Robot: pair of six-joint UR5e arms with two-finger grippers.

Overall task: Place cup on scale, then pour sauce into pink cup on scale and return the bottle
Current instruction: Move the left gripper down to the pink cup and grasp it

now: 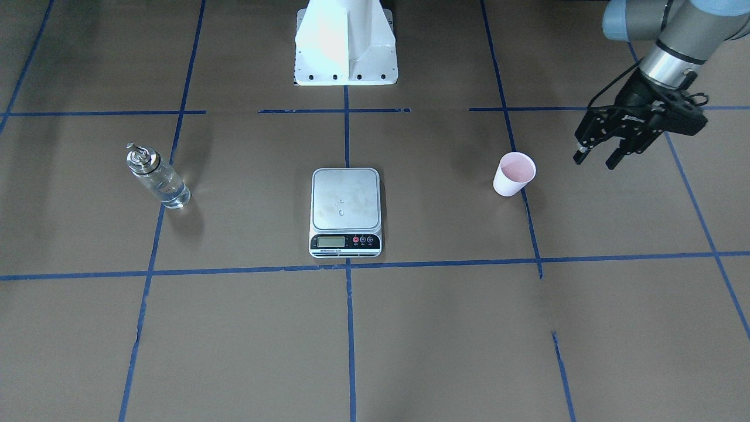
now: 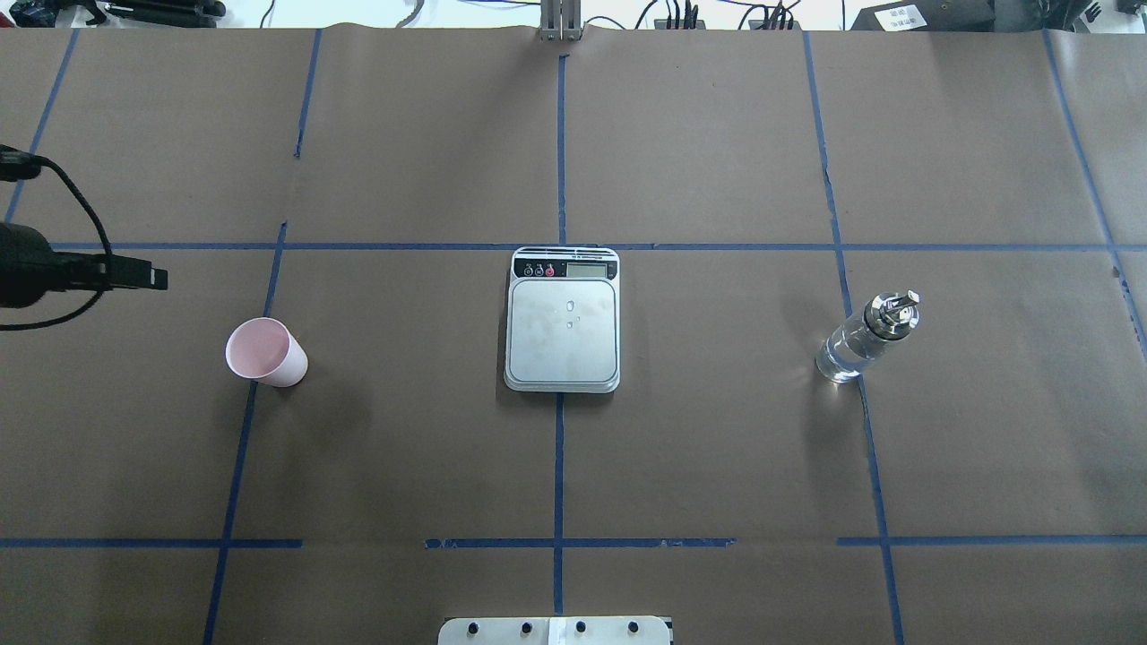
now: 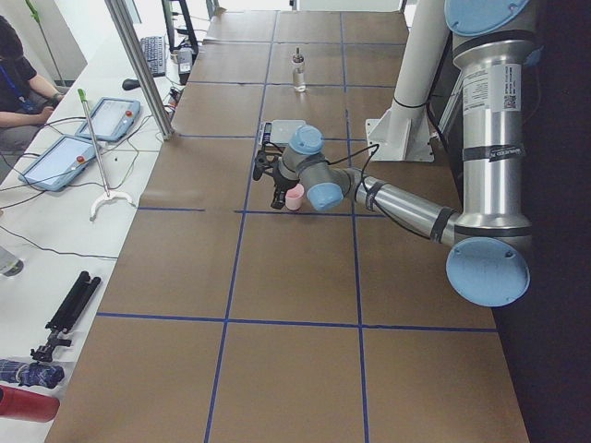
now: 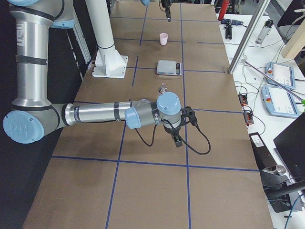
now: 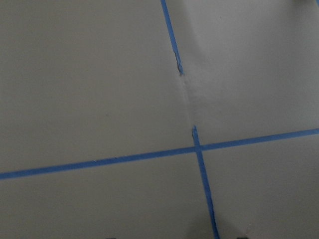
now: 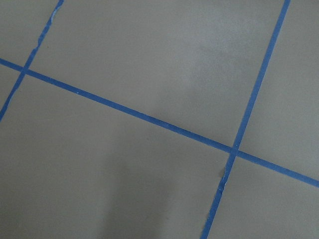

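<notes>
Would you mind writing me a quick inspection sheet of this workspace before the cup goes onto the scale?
Surface: brown paper-covered table with a blue tape grid.
Job's things: pink cup upright on the table on the robot's left, not on the scale; scale central, a few droplets on its plate; bottle upright on the robot's right, holding clear sauce.
Clutter: nothing seen on the table.
Grippers: left gripper open, empty, hovers near the cup; right gripper shows only in the side view, state cannot be told.
Cables: black cable loops off the left wrist; second cable off the right wrist.
Surroundings: side bench with teach pendants; a seated person.
</notes>
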